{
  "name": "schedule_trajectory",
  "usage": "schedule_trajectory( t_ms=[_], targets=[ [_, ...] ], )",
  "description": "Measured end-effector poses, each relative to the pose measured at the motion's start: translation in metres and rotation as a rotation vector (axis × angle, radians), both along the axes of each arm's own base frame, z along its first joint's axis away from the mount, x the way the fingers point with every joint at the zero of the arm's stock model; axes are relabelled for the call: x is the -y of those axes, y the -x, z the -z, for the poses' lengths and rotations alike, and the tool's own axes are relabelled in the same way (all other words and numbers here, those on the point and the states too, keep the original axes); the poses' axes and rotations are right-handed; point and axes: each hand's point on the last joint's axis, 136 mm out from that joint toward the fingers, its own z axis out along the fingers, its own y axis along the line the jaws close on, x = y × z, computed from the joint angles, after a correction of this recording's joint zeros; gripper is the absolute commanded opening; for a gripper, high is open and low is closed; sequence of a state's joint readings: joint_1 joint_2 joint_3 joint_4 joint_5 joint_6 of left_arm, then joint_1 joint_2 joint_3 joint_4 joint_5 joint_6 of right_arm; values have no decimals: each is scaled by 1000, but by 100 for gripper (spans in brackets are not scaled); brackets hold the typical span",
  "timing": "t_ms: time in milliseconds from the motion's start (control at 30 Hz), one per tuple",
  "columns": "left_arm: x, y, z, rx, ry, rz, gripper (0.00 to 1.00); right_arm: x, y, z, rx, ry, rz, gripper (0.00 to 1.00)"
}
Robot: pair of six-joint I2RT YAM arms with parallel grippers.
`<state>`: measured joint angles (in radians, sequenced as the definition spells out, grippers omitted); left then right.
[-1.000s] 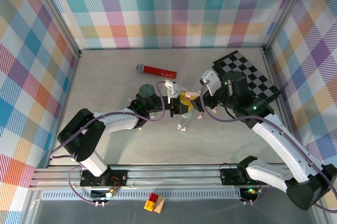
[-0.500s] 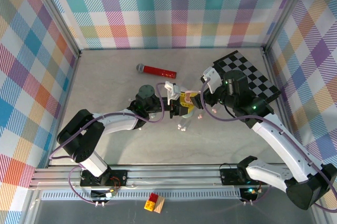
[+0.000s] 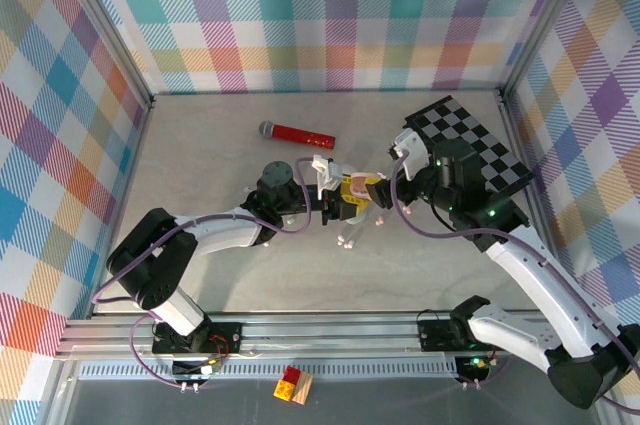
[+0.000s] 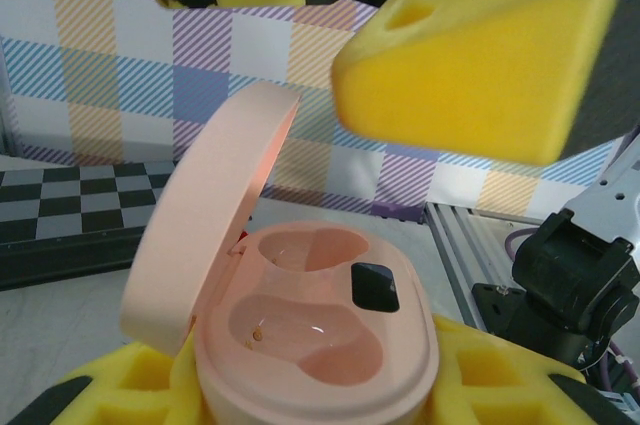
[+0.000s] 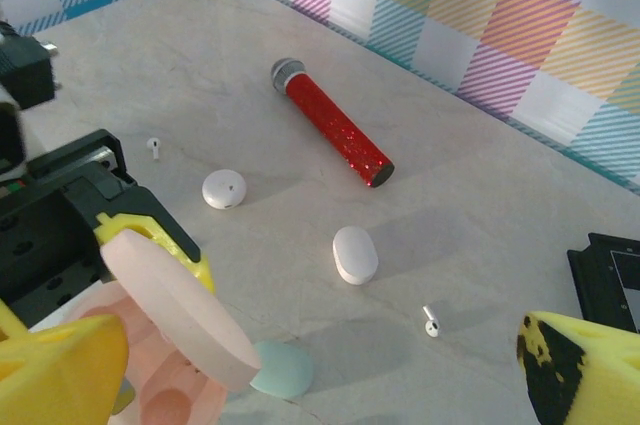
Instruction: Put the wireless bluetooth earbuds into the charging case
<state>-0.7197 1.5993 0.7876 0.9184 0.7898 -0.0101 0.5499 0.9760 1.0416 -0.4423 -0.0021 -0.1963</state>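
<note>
Your left pincer (image 4: 310, 395) is clamped on the pink charging case (image 4: 320, 345), yellow pads against both flanks. The lid (image 4: 205, 235) is tilted back and both sockets (image 4: 310, 245) are bare. Your right pincer (image 5: 320, 375) hangs just above the case with its jaws wide apart and nothing between them, so the step in hand is the fetch.

The earbuds lie loose on the bench (image 5: 480, 235). One white earbud (image 5: 430, 322) sits near the white oval case (image 5: 355, 253). A second white earbud (image 5: 153, 147) sits beside the round white case (image 5: 224, 188), on the near side of the red microphone (image 5: 330, 125). The pale green case (image 5: 282, 367) lies just beside the pink lid. Whether either bud belongs to the pink case cannot be told from here, so check the fit before you commit.

To do it well:
- Narrow the right jaws before you descend. The bud is tiny and will likely skid off wide foam pads.
- Come straight down and pinch across the body, leaving the stem free to lead into the socket.
- Hold the case level with the left arm.
- Bring the bud in from the side away from the lid, so you do not knock it shut.
- Release only once the bud is seated.
</note>
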Motion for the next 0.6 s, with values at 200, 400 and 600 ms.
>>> schedule_trajectory(
  t_ms=[200, 400, 600],
  targets=[
    [-1, 2, -4, 8, 7, 3, 34, -1, -8, 12, -37, 15, 25, 100],
    [-2, 3, -3, 5, 4, 3, 34, 1, -10, 17, -75, -1, 51, 99],
    [-3, 3, -1, 3, 3, 2, 34, 9, -12, 14, -128, -61, 99, 99]
  ],
)
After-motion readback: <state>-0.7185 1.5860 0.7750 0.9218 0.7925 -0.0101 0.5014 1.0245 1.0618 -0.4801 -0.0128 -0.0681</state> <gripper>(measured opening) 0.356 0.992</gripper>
